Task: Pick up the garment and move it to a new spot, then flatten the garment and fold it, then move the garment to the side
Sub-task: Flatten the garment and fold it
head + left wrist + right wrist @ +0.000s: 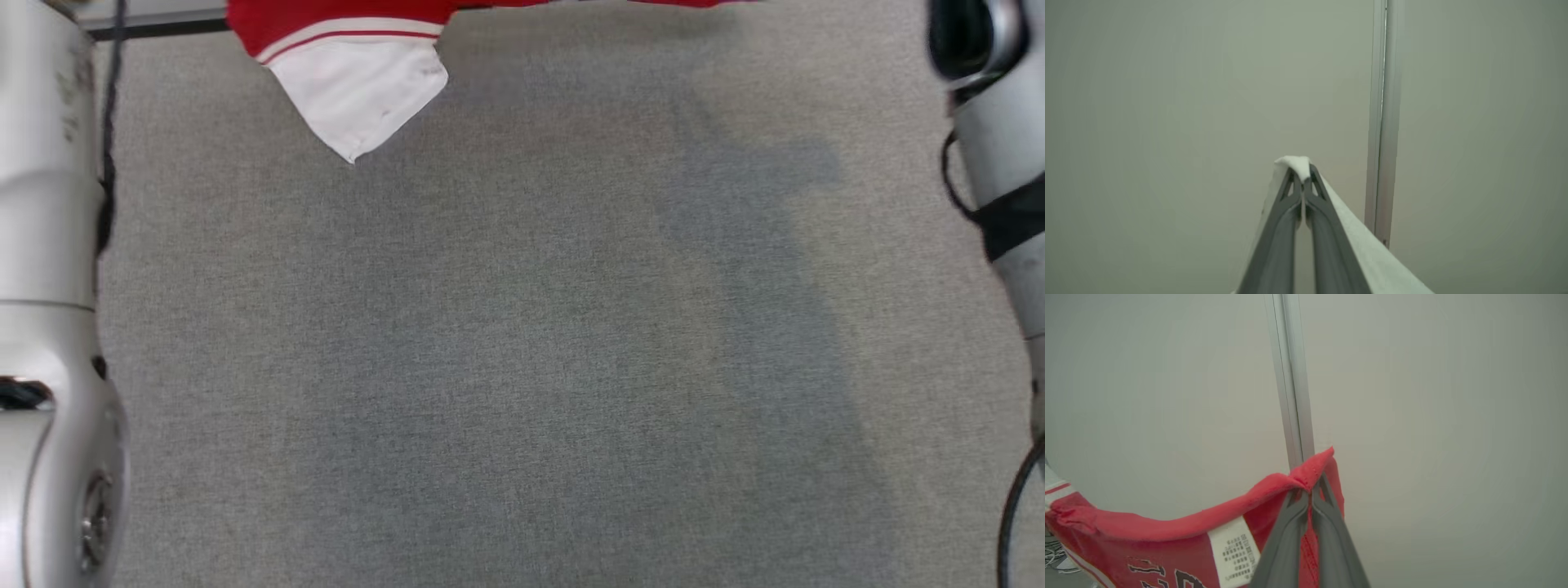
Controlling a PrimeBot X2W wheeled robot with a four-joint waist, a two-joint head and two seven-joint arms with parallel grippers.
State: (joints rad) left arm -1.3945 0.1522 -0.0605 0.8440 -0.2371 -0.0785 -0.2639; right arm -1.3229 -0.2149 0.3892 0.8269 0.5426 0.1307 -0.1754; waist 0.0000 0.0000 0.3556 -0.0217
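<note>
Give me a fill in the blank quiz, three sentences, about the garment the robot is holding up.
1. The right pincer is shut on a ___ edge of the garment.
2. The left pincer is shut on a ___ part of it.
3. The work surface in the head view is ___.
Missing words: red, white, grey.

A white tag (1233, 552) sits on the inside of the red shirt (1147, 535), seen in the right wrist view. The tag has rows of tiny dark print. The print is too small to read. Lower down, big dark letters (1163, 576) with white edges stand on the red cloth. The bottom of the view cuts them off, so they cannot be made out. No word or number here can be read.
</note>
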